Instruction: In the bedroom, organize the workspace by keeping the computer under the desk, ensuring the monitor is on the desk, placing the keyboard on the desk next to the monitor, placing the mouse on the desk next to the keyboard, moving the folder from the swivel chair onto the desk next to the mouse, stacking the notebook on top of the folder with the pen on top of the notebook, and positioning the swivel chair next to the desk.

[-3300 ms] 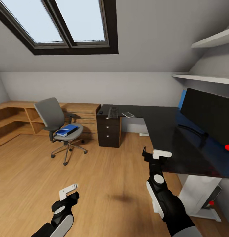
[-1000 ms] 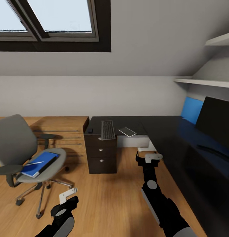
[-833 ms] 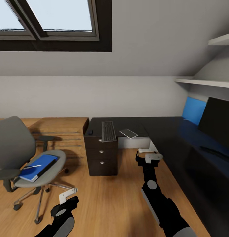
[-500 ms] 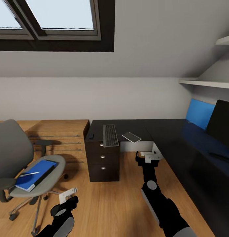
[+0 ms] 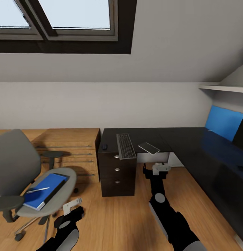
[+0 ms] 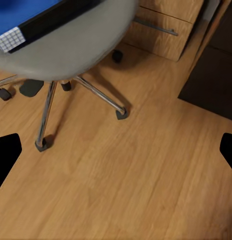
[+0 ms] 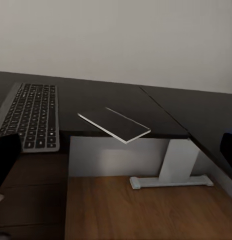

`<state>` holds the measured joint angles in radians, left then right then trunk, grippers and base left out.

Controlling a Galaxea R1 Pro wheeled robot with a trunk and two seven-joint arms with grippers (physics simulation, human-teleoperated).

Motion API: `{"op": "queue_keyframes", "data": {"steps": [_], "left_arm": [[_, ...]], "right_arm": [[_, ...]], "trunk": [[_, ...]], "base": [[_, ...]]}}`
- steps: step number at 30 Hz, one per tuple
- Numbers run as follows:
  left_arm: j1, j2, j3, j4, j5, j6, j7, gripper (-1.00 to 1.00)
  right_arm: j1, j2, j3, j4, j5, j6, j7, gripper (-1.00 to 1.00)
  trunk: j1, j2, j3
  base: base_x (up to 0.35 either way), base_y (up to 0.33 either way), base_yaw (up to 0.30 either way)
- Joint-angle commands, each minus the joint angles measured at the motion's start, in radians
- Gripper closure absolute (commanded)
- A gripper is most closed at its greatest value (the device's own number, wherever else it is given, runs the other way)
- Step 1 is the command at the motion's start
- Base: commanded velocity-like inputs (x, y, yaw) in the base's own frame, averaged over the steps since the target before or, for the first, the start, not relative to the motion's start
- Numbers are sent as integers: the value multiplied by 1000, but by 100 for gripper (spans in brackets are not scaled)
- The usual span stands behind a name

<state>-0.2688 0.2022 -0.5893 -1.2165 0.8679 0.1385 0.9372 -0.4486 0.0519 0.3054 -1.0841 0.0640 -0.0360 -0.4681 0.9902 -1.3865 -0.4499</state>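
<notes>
The grey swivel chair (image 5: 15, 167) stands at the left, with the blue folder (image 5: 44, 191) on its seat and the pen (image 5: 37, 190) lying on the folder. On the black desk (image 5: 184, 141) lie the mouse (image 5: 104, 146), the keyboard (image 5: 126, 145) and the notebook (image 5: 149, 148), which overhangs the desk's edge. The monitor (image 5: 242, 134) is cut off at the right. My left gripper (image 5: 73, 208) hangs open low beside the chair seat (image 6: 71, 47). My right gripper (image 5: 155, 169) is open, short of the notebook (image 7: 114, 125) and keyboard (image 7: 31, 120). The computer is out of view.
A dark three-knob drawer unit (image 5: 117, 170) holds up the desk's left end. A light wooden drawer chest (image 5: 70, 150) stands behind the chair. The chair's chrome legs (image 6: 98, 95) spread over the wooden floor (image 5: 118, 216). A blue panel (image 5: 224, 122) backs the desk, and a white desk foot (image 7: 170, 181) rests on the floor.
The camera has moved forward and turned left, so the chair and drawer unit look nearer and the monitor has slid to the right edge. The left arm keeps its pose; the right arm has shifted a little left and down in view.
</notes>
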Motion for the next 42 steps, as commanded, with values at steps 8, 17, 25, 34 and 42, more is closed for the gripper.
{"op": "queue_keyframes", "data": {"steps": [8, 17, 25, 34, 42], "left_arm": [[-1, 0, -6, -1, 2, 6, 5, -100], [-1, 1, -6, -23, 2, 6, 0, -100], [-1, 1, -3, -82, 9, 7, 6, -100], [-1, 1, 0, -95, 11, 7, 8, -100], [-1, 0, 64, -95, 12, 10, 8, -100]], "right_arm": [[-1, -1, 11, 3, 8, -44, -6, -100], [-1, -6, 46, 4, 9, -92, -6, -100], [-1, -7, 51, 5, 8, -94, -6, -100], [-1, 0, 77, 5, 7, -94, -7, -100], [-2, -3, 11, 31, -393, -89, 239, -100]], "trunk": [[0, -1, -1], [0, -1, -1], [12, -22, -11], [46, -85, -39], [77, -141, -64]], "base": [[283, 37, 0], [64, 2, 0], [2, 0, 0], [0, 0, 0], [0, 0, 0]]}}
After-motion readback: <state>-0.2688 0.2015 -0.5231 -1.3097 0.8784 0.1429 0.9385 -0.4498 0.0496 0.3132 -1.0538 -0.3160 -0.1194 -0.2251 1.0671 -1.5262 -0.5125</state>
